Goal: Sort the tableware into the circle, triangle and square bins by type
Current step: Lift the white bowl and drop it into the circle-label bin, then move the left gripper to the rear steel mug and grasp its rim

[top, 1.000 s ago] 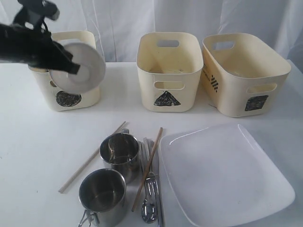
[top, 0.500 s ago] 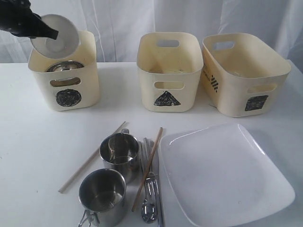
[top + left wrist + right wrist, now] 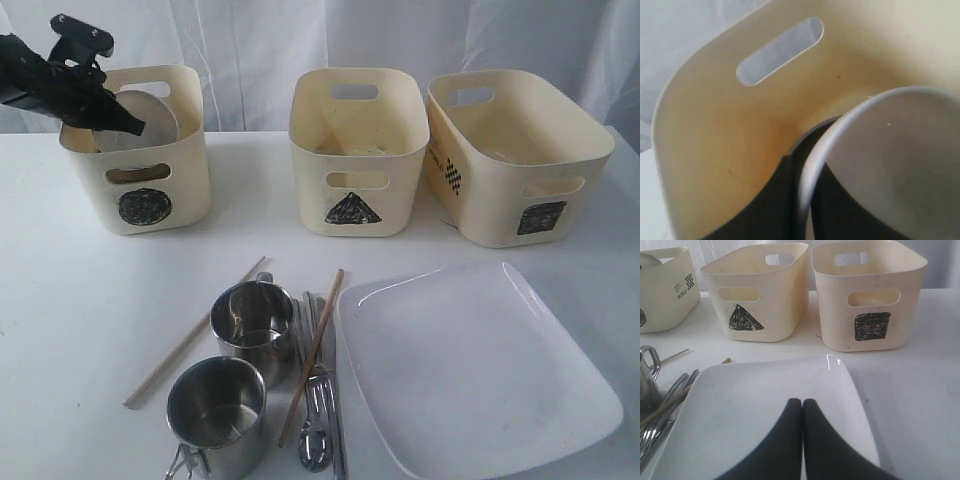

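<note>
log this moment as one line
left gripper: holds small white bowl in circle bin | right gripper: shut, empty | steel cups: on table

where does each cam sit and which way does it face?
Exterior: raised on the tableware side, facing the bins; left gripper holds small white bowl in circle bin.
Left wrist: above circle bin, facing its handle wall and the bowl; own fingers unclear.
Right wrist: low over square plate, facing triangle bin and square bin; shut right gripper shows.
Shared: exterior and right wrist both see those three.
</note>
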Motion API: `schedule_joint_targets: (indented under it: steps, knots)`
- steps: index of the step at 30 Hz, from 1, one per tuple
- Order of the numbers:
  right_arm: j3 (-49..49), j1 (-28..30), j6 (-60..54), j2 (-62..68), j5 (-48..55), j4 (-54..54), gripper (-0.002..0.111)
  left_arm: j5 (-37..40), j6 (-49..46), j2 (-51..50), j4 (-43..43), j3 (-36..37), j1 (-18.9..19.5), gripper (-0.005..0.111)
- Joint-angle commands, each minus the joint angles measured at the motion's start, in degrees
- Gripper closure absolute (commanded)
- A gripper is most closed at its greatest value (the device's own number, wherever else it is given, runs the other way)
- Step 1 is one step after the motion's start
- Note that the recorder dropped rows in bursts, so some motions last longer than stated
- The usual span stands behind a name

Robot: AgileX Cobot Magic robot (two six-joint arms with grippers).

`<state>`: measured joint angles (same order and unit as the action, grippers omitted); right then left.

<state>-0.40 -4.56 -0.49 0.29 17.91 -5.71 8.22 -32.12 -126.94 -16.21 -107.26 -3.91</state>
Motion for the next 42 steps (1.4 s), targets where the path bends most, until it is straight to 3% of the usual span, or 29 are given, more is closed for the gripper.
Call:
schedule_joint_targets:
  steps: [1, 6, 8, 16, 21, 25, 31, 37, 42]
  knots:
    - [0.4, -0.1, 0.1, -0.3, -0.8, -0.1, 0.108, 1.0, -0.1, 0.3, -0.2, -0.8, 0.5, 0.101]
    - [0.4, -0.1, 0.1, -0.3, -0.8, -0.1, 0.108, 4.5, 4.6, 1.7, -1.8, -0.8, 0.5, 0.062]
    - [0.4, -0.1, 0.1, -0.3, -0.8, -0.1, 0.108, 8.6, 6.4, 2.9, -1.8, -0.8, 0.5, 0.056]
    - [0.4, -0.1, 0.1, -0.3, -0.8, -0.1, 0.108, 27.7, 6.1, 12.9, -4.1, -0.1, 0.3, 0.067]
    - [0.4, -0.1, 0.1, -0.3, -0.8, -0.1, 0.108, 34.4, 0.1, 21.7, -11.9, 7.4, -0.2, 0.067]
    - [0.4, -0.1, 0.1, -0.3, -0.8, -0.1, 0.108, 36.7, -0.4, 28.8, -13.6, 16.7, -1.9, 0.067]
    - [0.4, -0.1, 0.1, -0.3, -0.8, -0.1, 0.108, 35.2, -1.3, 35.7, -11.5, 29.6, -10.2, 0.067]
    - [0.4, -0.1, 0.1, -0.3, -0.8, -0.1, 0.108, 28.9, 0.7, 34.8, -4.2, 33.5, -19.0, 0.067]
    - [0.4, -0.1, 0.1, -0.3, -0.8, -0.1, 0.108, 28.3, 3.0, 31.2, -2.5, 33.5, -21.5, 0.066]
